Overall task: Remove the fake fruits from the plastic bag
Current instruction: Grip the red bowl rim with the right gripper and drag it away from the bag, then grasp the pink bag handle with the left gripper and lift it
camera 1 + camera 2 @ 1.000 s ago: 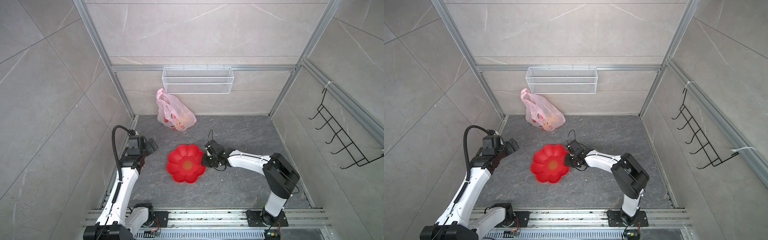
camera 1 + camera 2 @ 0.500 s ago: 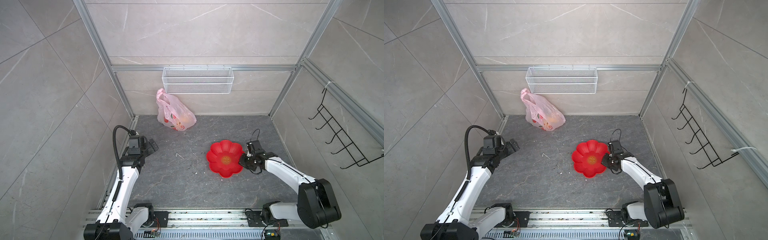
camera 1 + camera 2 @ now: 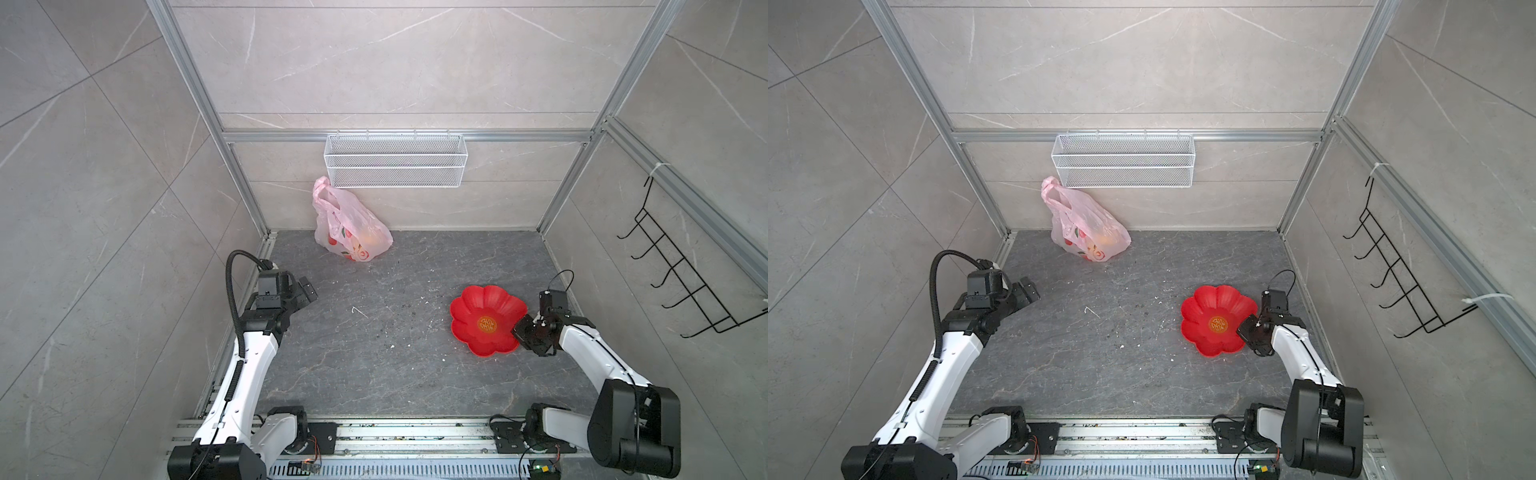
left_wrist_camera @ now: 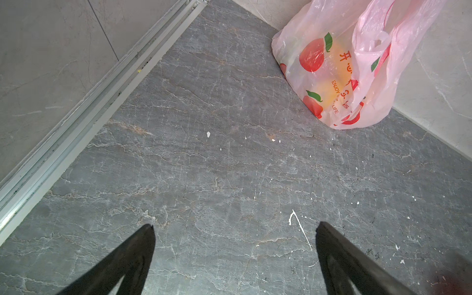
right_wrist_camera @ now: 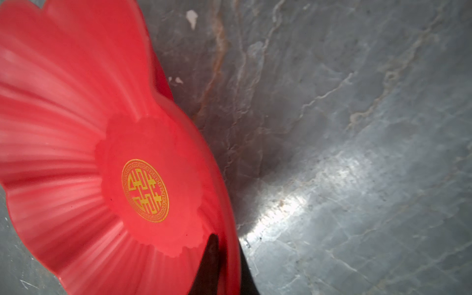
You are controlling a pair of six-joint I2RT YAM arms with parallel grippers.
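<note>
While right jaws pinch plate rim, plastic bag hugs back wall.

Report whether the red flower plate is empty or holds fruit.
Empty. The red plate shows only its bare ribbed surface in both top views.

Noted left arm stretched forward from its base, white forearm slanting up, wrist turned toward the middle. Found left gripper spread wide and empty, both fingers held in the air in the wrist view. Logged right arm reaching forward and inward, low, from its base. Read right gripper as clamped on the rim of the red plate, one finger above the rim, its partner beneath.
</note>
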